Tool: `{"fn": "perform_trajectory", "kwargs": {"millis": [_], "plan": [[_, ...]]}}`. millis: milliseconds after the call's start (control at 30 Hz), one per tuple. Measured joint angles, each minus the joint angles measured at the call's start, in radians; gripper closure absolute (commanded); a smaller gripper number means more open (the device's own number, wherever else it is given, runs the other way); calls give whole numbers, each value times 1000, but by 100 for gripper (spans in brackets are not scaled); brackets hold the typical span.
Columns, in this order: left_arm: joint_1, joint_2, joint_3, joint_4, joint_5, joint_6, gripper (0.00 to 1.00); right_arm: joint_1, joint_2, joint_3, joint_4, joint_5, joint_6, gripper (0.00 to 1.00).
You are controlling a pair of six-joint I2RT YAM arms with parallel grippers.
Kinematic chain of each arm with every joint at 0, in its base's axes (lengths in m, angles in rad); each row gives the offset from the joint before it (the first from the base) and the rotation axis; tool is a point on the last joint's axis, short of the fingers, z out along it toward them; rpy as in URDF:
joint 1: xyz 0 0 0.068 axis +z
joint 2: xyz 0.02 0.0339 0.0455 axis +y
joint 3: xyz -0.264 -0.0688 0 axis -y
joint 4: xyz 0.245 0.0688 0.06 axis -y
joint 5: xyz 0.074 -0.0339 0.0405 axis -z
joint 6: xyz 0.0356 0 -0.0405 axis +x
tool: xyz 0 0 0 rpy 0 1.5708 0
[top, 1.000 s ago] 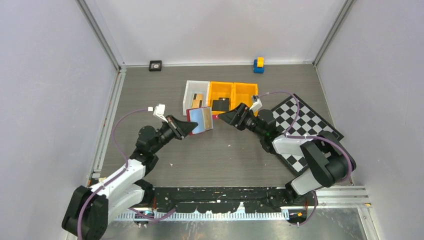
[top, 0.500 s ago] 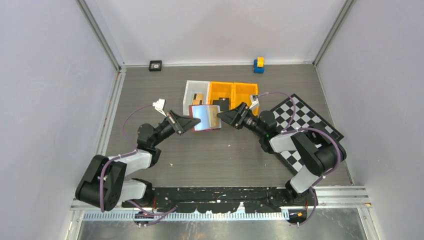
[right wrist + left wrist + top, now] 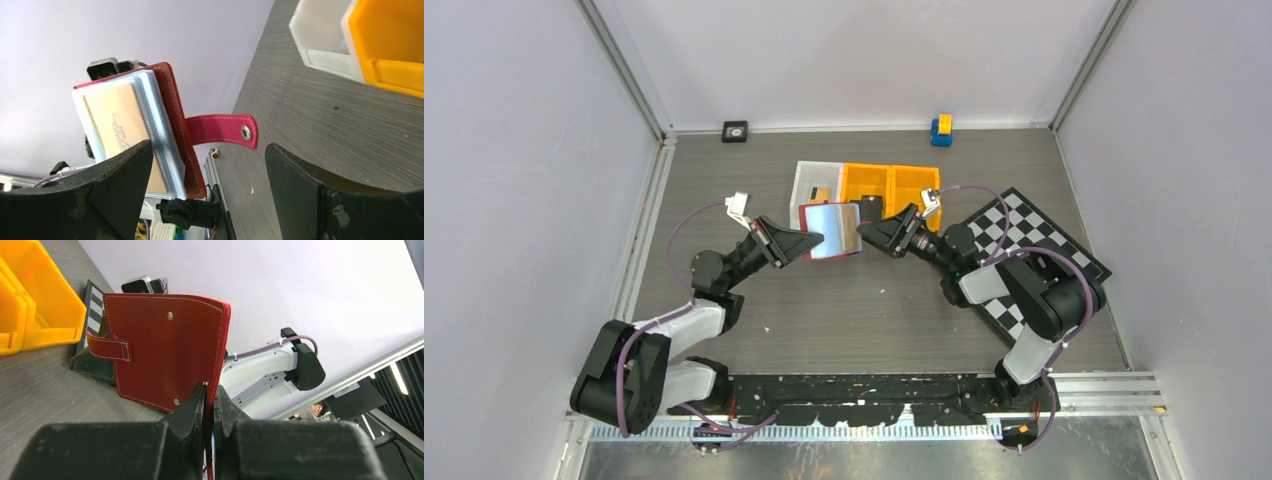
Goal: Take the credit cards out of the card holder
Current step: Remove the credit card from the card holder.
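The red card holder (image 3: 832, 230) hangs in the air, opened, with its pale blue sleeves facing up. My left gripper (image 3: 809, 243) is shut on its lower edge; in the left wrist view the jaws (image 3: 210, 396) pinch the red cover (image 3: 165, 350) opposite the snap tab (image 3: 107, 347). A tan credit card (image 3: 122, 125) sits inside the top clear sleeve of the card holder (image 3: 172, 130). My right gripper (image 3: 209, 147) is open, its fingertips just short of the holder's right edge (image 3: 864, 232), touching nothing. Another tan card (image 3: 821, 195) lies in the white bin.
A white bin (image 3: 804, 180) and two orange bins (image 3: 892, 182) stand behind the holder, one holding a black item (image 3: 867, 209). A chequered board (image 3: 1034, 250) lies under the right arm. A blue-yellow block (image 3: 941, 129) and a small black square (image 3: 735, 130) sit by the back wall.
My left arm has lifted the card holder slightly, turning its sleeves more upward. The right gripper stayed open and edged closer to the holder.
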Motion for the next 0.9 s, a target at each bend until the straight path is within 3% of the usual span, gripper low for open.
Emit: {"fn": "perform_trajectory", "kwargs": {"millis": [667, 900], "plan": [[15, 32, 0, 24, 6, -32, 100, 31, -79, -23, 59, -8, 45, 13], [19, 76, 0, 32, 5, -33, 100, 26, -116, -24, 43, -4, 37, 30]]}}
